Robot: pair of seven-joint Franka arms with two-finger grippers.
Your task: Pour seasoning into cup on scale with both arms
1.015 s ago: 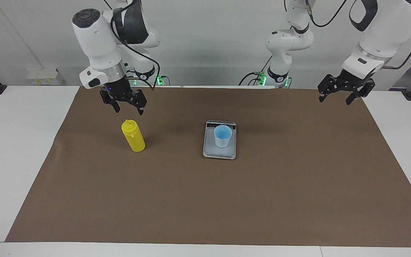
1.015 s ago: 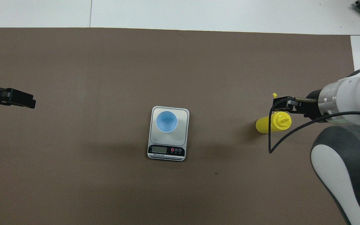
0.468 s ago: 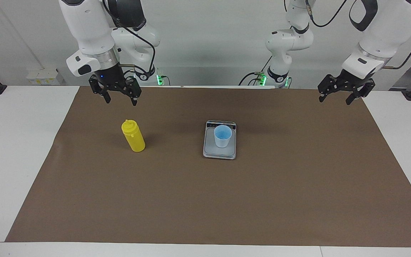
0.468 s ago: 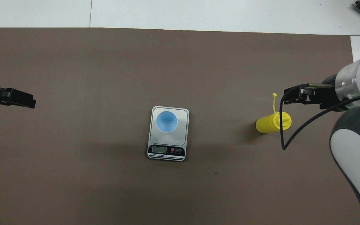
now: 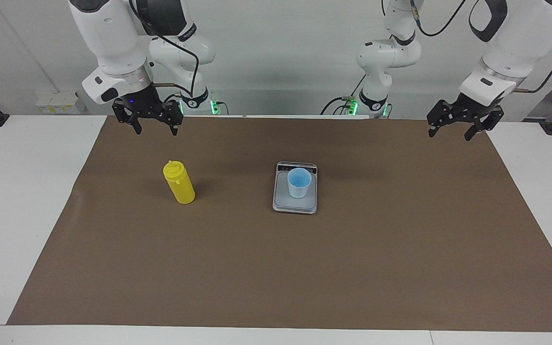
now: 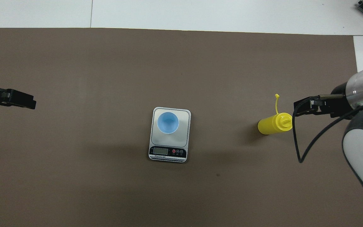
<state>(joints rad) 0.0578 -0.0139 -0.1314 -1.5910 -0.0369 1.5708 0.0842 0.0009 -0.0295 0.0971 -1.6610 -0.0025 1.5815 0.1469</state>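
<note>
Above the surface (image 5: 400, 268), near the robots' edge, the right hand (image 5: 152, 125) hung with its fingers apart and nothing in them. A second before, it had been a little lower, already well above the yellow bottle (image 5: 178, 182); since then it had gone up and away. So the job looked finished, or paused. The bottle stood alone at the right arm's end, tall and bright, its little cap dangling. The blue cup (image 5: 299, 182) sat on the scale (image 5: 295, 205) in the middle. The left hand (image 5: 450, 130) waited, fingers apart, over its own end.
</note>
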